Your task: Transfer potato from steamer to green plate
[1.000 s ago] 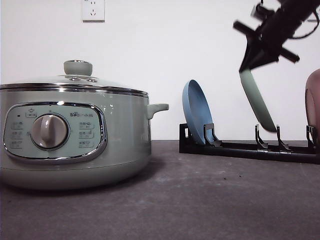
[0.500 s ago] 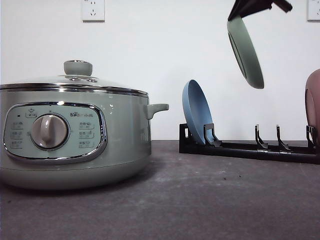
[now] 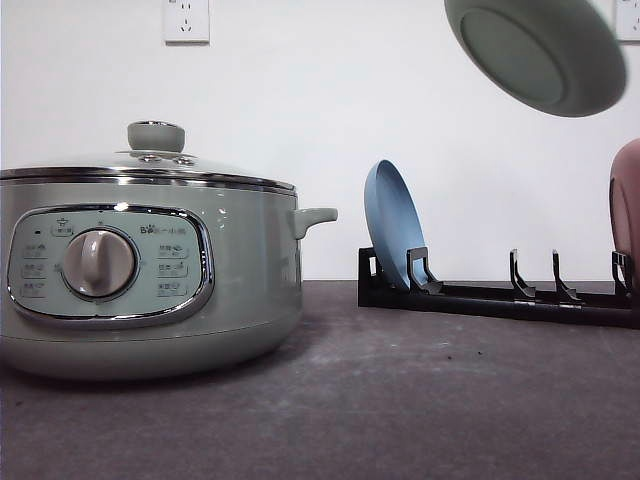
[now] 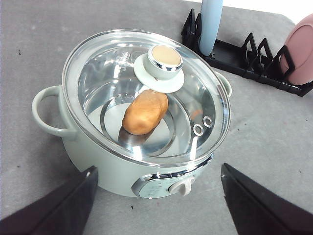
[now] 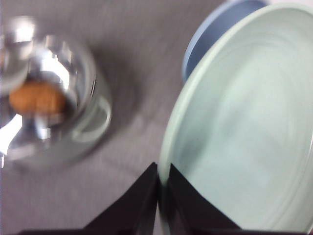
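The sage-green steamer (image 3: 150, 270) stands at the left of the table with its glass lid (image 4: 146, 93) on. Through the lid, the orange-brown potato (image 4: 145, 111) lies inside; it also shows blurred as potato (image 5: 36, 98). The green plate (image 3: 535, 52) hangs high at the upper right, tilted with its underside facing the camera. My right gripper (image 5: 162, 188) is shut on the green plate (image 5: 244, 122) at its rim. My left gripper (image 4: 156, 196) hovers above the steamer's control-panel side, open, with nothing between its fingers (image 4: 68, 203).
A black dish rack (image 3: 495, 295) stands at the back right, holding an upright blue plate (image 3: 393, 225) and a pink plate (image 3: 627, 210) at the right edge. Dark grey tabletop (image 3: 420, 400) stretches between steamer and rack.
The green plate has risen out of the rack's slot, moved up and right, and turned from edge-on to underside showing. The steamer and the other plates have stayed put.
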Robot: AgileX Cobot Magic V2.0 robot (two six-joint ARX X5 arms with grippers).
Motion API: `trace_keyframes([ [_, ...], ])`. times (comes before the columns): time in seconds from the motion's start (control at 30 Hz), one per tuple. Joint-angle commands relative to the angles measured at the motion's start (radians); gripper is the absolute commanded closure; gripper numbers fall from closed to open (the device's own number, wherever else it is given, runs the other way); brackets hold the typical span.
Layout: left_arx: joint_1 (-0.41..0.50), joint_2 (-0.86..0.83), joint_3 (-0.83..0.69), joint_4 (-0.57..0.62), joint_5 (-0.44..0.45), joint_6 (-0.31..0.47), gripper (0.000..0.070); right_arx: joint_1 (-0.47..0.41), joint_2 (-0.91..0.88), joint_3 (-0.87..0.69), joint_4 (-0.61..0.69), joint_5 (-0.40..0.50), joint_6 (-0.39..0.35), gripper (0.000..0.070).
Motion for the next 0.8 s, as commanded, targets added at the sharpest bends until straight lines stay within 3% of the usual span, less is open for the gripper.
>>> trace_keyframes([
  [0.0,0.0,0.005,0.018,0.014,0.006,0.009,0.0185,0.049,0.004,-0.011,-0.026,0.044,-0.028,0.0695],
  [0.27,0.0,0.005,0.018,0.021,0.006,0.009,0.0185,0.257,-0.015,-0.211,-0.063,0.186,-0.003,0.0695],
  [0.5,0.0,0.005,0.018,0.021,0.006,0.009,0.0185,0.429,-0.015,-0.409,-0.027,0.24,0.047,0.0695],
  [0.77,0.0,0.005,0.018,0.021,0.006,0.009,0.0185,0.548,-0.012,-0.607,0.122,0.246,0.103,0.0695],
])
